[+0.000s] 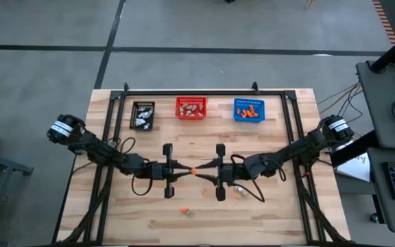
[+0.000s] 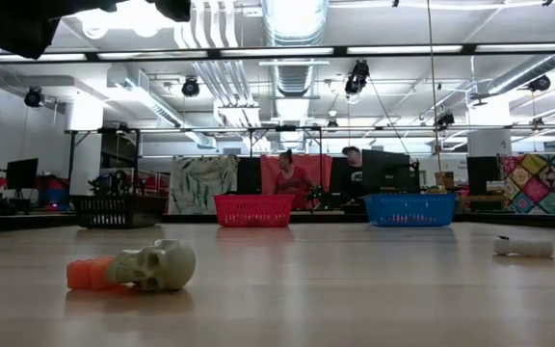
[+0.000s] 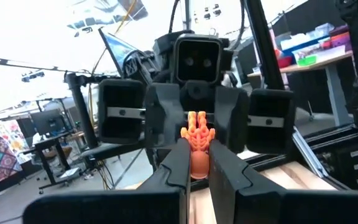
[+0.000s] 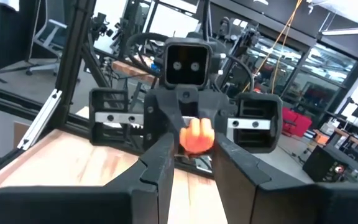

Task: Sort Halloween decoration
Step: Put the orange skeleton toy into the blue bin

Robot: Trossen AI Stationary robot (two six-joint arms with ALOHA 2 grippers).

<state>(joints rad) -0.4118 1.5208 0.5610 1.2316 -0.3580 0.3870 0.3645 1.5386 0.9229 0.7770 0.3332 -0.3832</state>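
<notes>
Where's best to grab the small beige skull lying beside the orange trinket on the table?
Probably from straight above, pinching the rounded cranium of the small beige skull, the end away from the bright orange trinket beside its face. It lies low on the wooden table.

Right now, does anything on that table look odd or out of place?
Yes. Both grippers, left gripper and right gripper, meet mid-table around one small orange trinket. A beige-grey skull and a few other trinkets lie loose on the wooden table, outside the three mesh baskets.
</notes>
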